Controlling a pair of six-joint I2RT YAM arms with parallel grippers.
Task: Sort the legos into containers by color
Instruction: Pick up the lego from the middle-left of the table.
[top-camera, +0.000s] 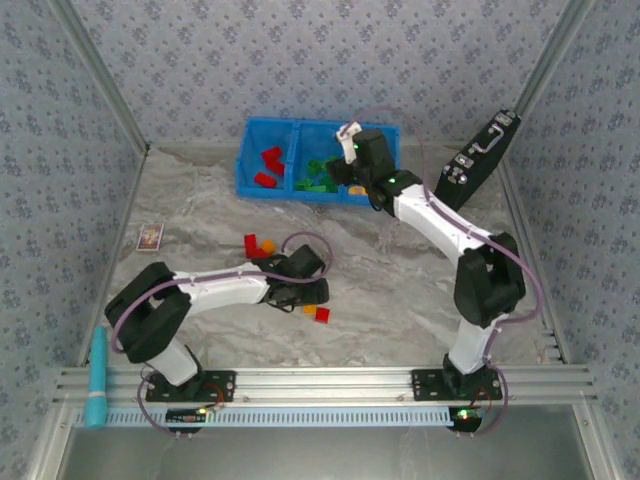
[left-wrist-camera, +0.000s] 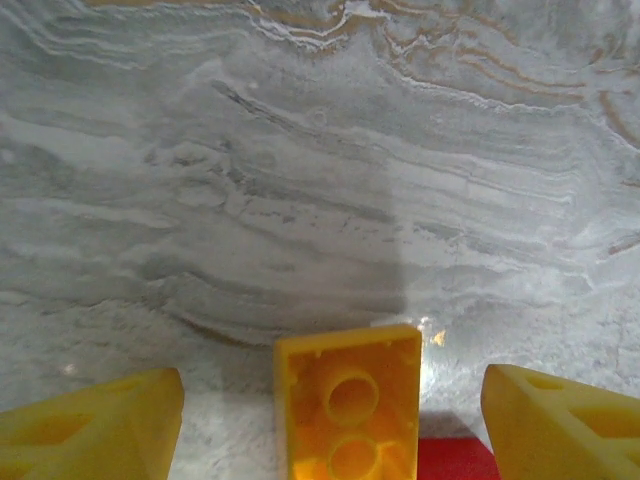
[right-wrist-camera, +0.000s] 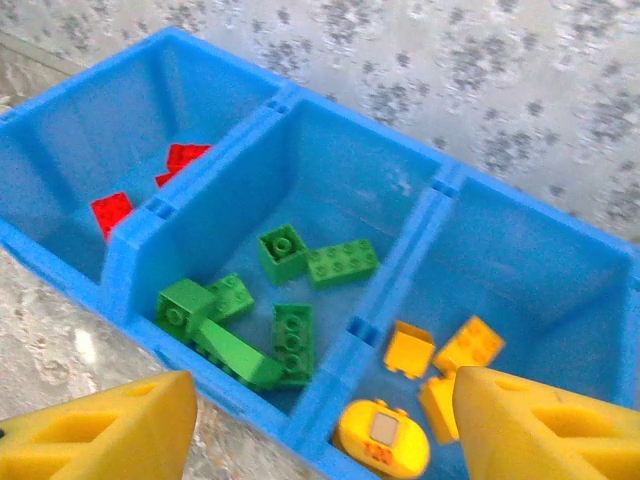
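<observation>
Left gripper (left-wrist-camera: 333, 390): jaws apart, with a clear gap on each side between the yellow fingers (left-wrist-camera: 100, 430) and the single yellow brick (left-wrist-camera: 345, 400) that sits between them. The brick lies hollow side up on the marbled table (left-wrist-camera: 300, 150), its two inner tubes showing, and neither finger touches it. A red brick (left-wrist-camera: 455, 462) lies just beside it, at the corner toward the right finger. In the top view, a loose red-and-yellow pair (top-camera: 258, 243) lies on the table to the left of this gripper and farther out. A small printed card (top-camera: 150, 236) lies further left, well apart.

Right gripper (right-wrist-camera: 325, 400): jaws wide, nothing between them, hanging above the near wall of the blue bin (right-wrist-camera: 140, 250). The gripper sits over the divider between the middle and right compartments. The middle compartment, ahead and to its left, holds the green bricks (right-wrist-camera: 290, 340). The right compartment, ahead and to its right, holds the yellow bricks (right-wrist-camera: 470, 345) and a rounded yellow piece (right-wrist-camera: 385, 435) closest to the fingers. The far-left compartment holds the red bricks (right-wrist-camera: 112, 212). In the top view, a black case (top-camera: 480, 158) leans to the right of this gripper.
</observation>
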